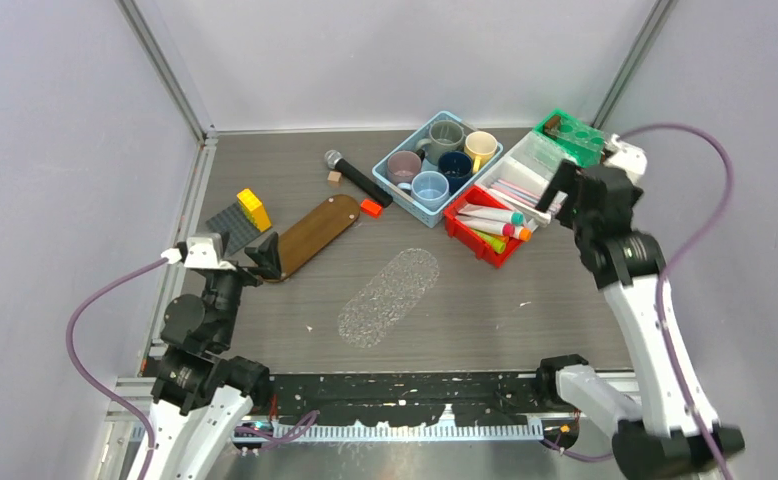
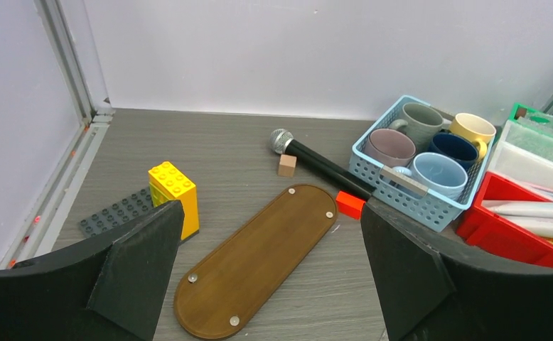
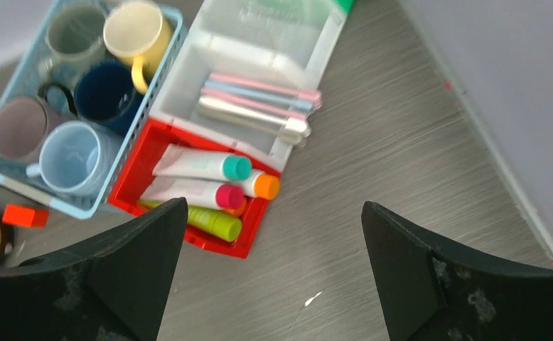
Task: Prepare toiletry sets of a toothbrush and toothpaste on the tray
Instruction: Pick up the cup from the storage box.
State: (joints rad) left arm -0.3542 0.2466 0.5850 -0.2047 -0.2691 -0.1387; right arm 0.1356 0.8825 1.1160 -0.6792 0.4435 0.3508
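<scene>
Pink, blue and white toothbrushes (image 3: 259,99) lie in a clear bin (image 3: 188,78) at the back right (image 1: 520,195). Several toothpaste tubes (image 3: 202,177) with teal, orange, pink and green caps fill the red bin (image 3: 210,245) beside it (image 1: 490,225). A brown oval tray (image 1: 310,235) lies bare at the left, slanted (image 2: 259,263). My right gripper (image 3: 274,206) hangs open above the table just beside the red bin (image 1: 565,190). My left gripper (image 2: 270,209) stands open over the brown tray's near end (image 1: 260,252), holding nothing.
A clear textured oval (image 1: 390,297) lies mid-table. A blue basket (image 1: 405,205) of mugs sits behind it. A black microphone (image 1: 357,178), a wooden cube (image 1: 334,177) and a red block (image 1: 370,208) lie nearby. A yellow brick (image 1: 254,208) stands on a grey baseplate (image 1: 227,225). A green box (image 1: 570,135) is at the back right.
</scene>
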